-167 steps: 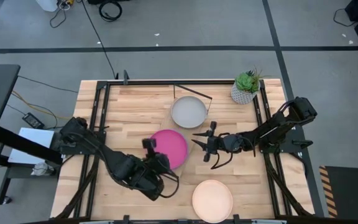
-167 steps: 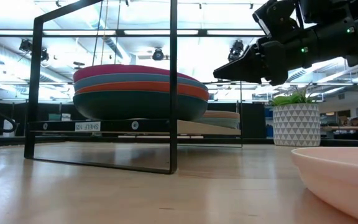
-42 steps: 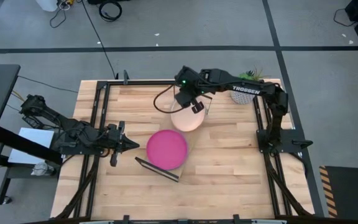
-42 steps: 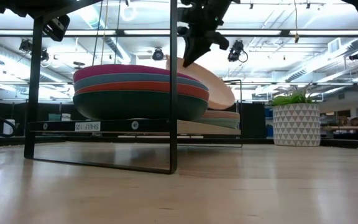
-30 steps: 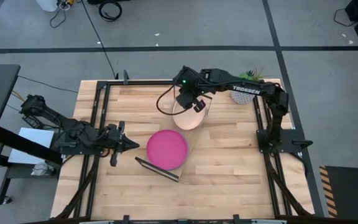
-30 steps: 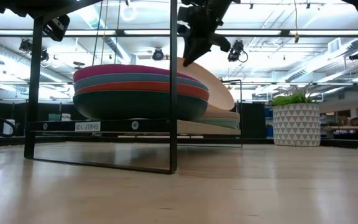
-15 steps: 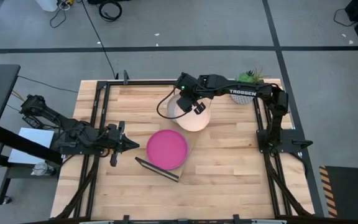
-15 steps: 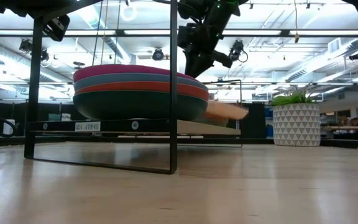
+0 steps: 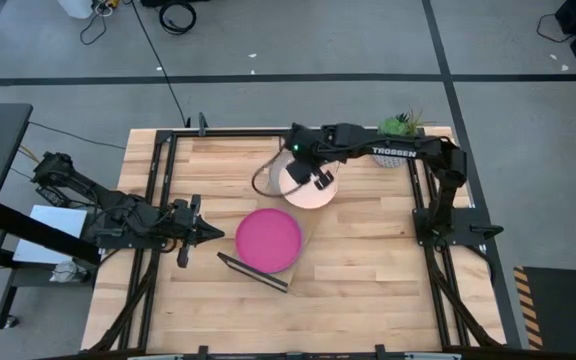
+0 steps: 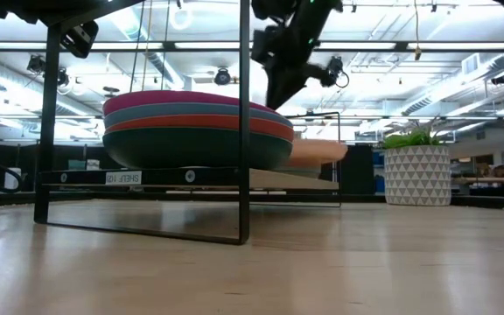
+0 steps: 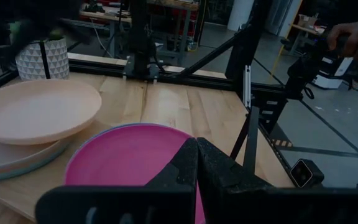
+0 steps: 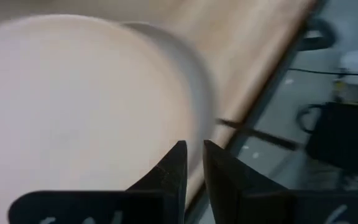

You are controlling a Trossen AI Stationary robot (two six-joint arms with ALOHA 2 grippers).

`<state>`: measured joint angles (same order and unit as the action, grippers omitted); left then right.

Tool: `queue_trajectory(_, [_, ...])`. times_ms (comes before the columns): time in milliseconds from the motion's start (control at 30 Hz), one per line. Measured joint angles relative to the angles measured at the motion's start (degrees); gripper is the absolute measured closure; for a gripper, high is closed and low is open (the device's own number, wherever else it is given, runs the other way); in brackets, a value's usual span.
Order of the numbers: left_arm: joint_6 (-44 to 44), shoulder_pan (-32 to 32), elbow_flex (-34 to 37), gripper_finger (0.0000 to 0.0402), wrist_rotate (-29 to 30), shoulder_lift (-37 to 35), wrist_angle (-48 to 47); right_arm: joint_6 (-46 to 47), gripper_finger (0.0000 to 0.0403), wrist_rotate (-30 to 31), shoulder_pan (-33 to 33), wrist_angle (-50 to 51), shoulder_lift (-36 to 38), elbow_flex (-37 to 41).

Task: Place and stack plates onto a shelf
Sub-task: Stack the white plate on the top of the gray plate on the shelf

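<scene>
Directly under the right gripper (image 9: 315, 179): the cream plate (image 9: 303, 190), topmost on the far stack of the shelf (image 10: 147, 177); seen level in the low view, flat on the plates below it and not tilted; gripper just above its rim on the plant (image 9: 396, 140) side, fingers a little apart with nothing between them in the right wrist view, so judged open and clear of the plate, though whether a fingertip touches the rim cannot be told.

Round plate, so no long axis to mind; only the up-and-down line between gripper and rim matters; likely a straight lift, not a sideways pull, lest a finger drag the plate off its stack.

Nearer to this plate by far: the right arm; left gripper (image 9: 206, 233) closed, empty, well above the left of the tabletop (image 9: 368, 290), pointed at the magenta plate (image 9: 268, 240), well apart from the cream one.

Magenta plate on top of the other stack, just beside the cream stack on the same board; rims of the two stacks near, possibly touching.

Surface: light wood board, level; thin black wire frame (image 10: 244, 122) close by the right gripper in the low view, a snag to watch on the way up.

No plate in sight on the bare tabletop; stacking judged finished or nearly so.

Beyond the tabletop: grey floor, cables, a dark stand at the left.
</scene>
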<state>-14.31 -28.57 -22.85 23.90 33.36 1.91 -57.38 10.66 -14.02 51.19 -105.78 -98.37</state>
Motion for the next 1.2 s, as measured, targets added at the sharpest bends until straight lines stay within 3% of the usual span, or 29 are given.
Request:
queue_trajectory(133, [0.0,0.0,0.0,0.0395,0.0,0.0,0.0,3.7,0.035,3.0,4.3,9.3,0.6,-0.1])
queue_trajectory(233, [0.0,0.0,0.0,0.0395,0.0,0.0,0.0,11.5,0.0358,5.1,8.2,15.4,1.0,-0.1])
queue_trajectory(367, [0.0,0.0,0.0,0.0395,0.0,0.0,0.0,24.0,0.0371,-1.9,11.5,23.3,1.0,0.2])
queue_trajectory(500, [0.0,0.0,0.0,0.0395,0.0,0.0,0.0,31.4,0.0393,-2.7,13.7,27.6,1.0,2.8])
queue_trajectory(600, [-0.2,0.0,0.0,0.0395,0.0,0.0,0.0,33.9,0.0395,-4.4,13.9,27.0,1.0,7.6])
queue_trajectory(767, [-7.4,0.0,0.0,0.0395,0.0,0.0,0.1,36.7,0.0392,-1.7,13.9,25.6,1.0,16.2])
queue_trajectory(900, [-9.1,0.0,0.0,0.0395,0.0,0.0,0.2,36.6,0.0398,4.2,13.9,20.4,1.0,21.4])
queue_trajectory(1100, [-9.4,0.0,0.0,0.0395,0.0,0.0,0.7,34.0,0.0394,13.6,13.4,10.8,1.0,22.5])
queue_trajectory(1200, [-10.6,0.0,0.0,0.0395,-0.5,0.0,0.7,33.0,0.0394,15.0,13.4,9.3,1.0,20.7])
